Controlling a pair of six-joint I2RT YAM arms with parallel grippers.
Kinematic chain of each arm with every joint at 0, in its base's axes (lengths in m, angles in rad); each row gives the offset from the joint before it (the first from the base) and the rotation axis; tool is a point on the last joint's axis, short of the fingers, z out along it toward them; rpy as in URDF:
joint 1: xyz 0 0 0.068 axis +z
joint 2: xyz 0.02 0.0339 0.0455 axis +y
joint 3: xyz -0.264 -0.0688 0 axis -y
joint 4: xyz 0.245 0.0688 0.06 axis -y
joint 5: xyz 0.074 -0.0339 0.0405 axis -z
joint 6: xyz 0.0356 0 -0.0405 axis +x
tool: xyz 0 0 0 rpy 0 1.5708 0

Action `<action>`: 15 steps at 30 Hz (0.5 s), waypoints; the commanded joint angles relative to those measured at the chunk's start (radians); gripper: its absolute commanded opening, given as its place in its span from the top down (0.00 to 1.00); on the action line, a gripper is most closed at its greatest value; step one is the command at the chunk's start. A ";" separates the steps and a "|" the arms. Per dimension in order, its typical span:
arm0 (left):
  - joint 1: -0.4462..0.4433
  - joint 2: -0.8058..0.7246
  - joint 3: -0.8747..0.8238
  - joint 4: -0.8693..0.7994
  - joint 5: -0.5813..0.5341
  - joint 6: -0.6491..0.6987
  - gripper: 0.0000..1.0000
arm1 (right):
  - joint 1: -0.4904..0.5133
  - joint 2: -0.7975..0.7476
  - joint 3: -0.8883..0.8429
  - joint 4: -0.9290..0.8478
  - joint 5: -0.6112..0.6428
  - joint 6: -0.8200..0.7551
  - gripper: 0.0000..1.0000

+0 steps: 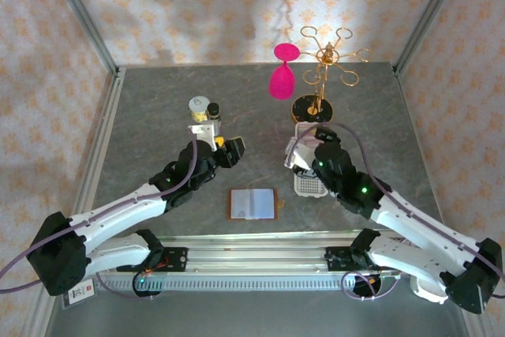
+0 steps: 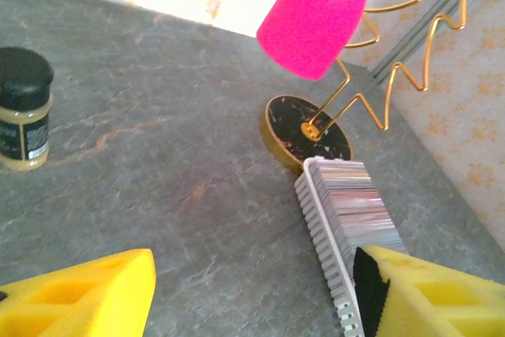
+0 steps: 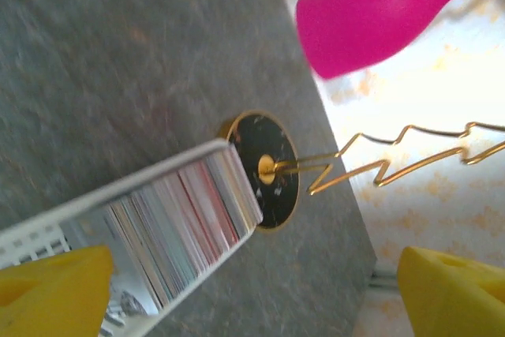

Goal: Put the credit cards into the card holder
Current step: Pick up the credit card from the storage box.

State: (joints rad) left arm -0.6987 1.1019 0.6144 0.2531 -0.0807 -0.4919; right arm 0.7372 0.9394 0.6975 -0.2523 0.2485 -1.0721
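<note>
1. Left gripper (image 2: 256,274) has its yellow fingers (image 2: 87,297) wide apart and holds nothing. The grey table (image 2: 181,179) is seen through the gap.
2. Right gripper (image 3: 256,274) is also wide open, with nothing clamped. Its wrist view shows it above the near part of the white tray (image 3: 118,195), which passes under the gap toward the finger at 8 o'clock. I cannot tell if that finger touches the tray.
3. Cards (image 2: 359,207) stand on edge in a tight row inside the tray, filling its far part.
4. In the left wrist view, the near end of the tray is just beside the finger at 4 o'clock.
5. From above, the brown wallet (image 1: 252,204) lies open and flat at 6 o'clock on the table, near the front edge and between the two arms. Its inside is pale; I cannot tell if a card is already in it.
6. The tray is at 2 o'clock from the wallet and apart from it.
7. A small jar (image 1: 202,110) with a dark lid stands at 11 o'clock from the wallet, just behind the left gripper.
8. A gold rack (image 1: 319,76) stands at 12 o'clock from the tray, its round base near the tray's far end. A pink glass (image 1: 282,76) hangs upside down on it.
</note>
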 commanded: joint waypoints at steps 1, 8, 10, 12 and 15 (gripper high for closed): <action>0.014 0.013 -0.032 0.055 0.016 0.096 0.30 | -0.001 0.048 -0.017 -0.036 0.051 -0.097 0.06; 0.071 0.016 0.030 -0.002 0.021 -0.085 0.28 | -0.013 0.181 -0.035 -0.004 0.091 -0.176 0.00; 0.127 -0.011 -0.039 0.051 0.064 -0.264 0.28 | -0.021 0.213 -0.032 0.006 0.086 -0.181 0.00; 0.158 -0.031 -0.131 0.165 0.073 -0.401 0.27 | -0.032 0.236 -0.025 0.013 0.077 -0.175 0.00; 0.258 -0.022 -0.222 0.300 0.190 -0.509 0.28 | -0.042 0.282 -0.017 0.015 0.082 -0.180 0.00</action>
State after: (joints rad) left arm -0.5011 1.0729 0.4538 0.4156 0.0059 -0.7990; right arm 0.7033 1.1919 0.6788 -0.2535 0.3004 -1.2343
